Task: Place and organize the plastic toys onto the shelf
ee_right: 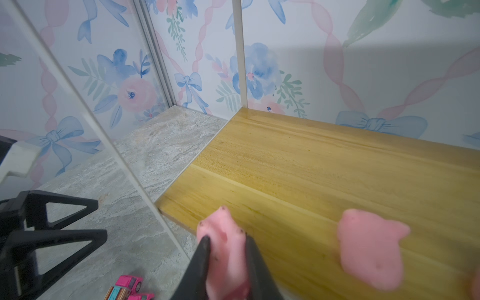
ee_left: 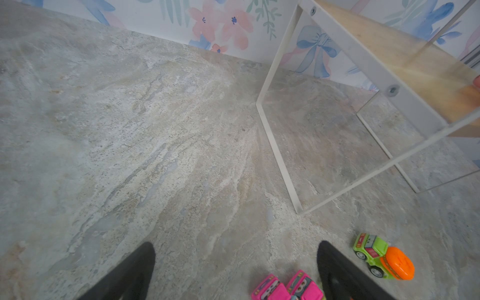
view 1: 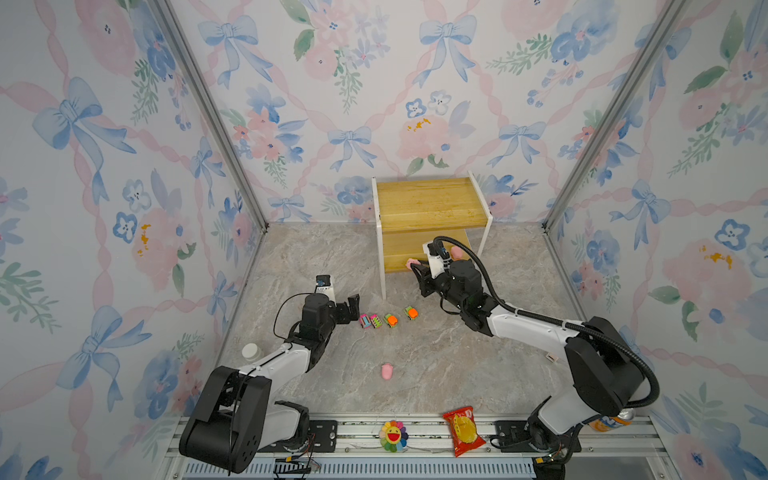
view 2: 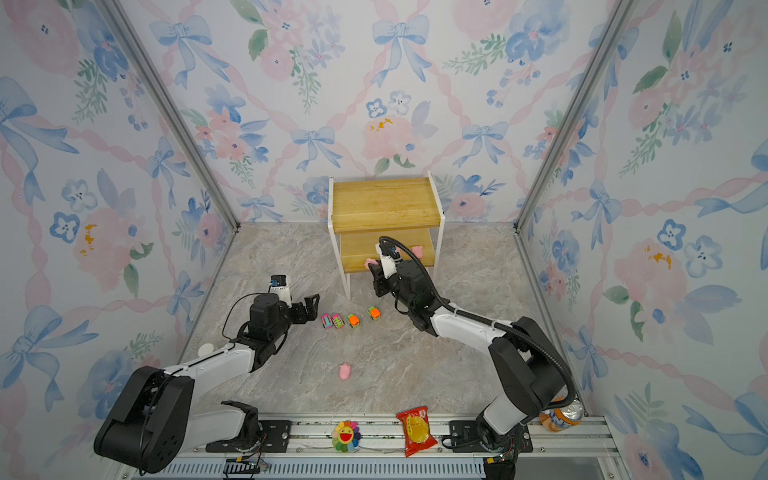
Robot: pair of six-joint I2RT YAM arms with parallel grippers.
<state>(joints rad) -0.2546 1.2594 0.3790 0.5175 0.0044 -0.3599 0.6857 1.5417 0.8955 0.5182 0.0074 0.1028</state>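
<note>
Held small pink pig-shaped plastic toy [ee_right: 220, 227] in right pincer [ee_right: 227, 238], jaws narrowed onto its flanks, at front edge of lower board of yellow wooden white-framed shelf [ee_right: 324, 168]. Looked light, squashy (probably springy on release); best pinched mid-body. Had left pincer [ee_left: 236, 245] wide open, empty, above grey marbled tabletop [ee_left: 130, 130].
</note>
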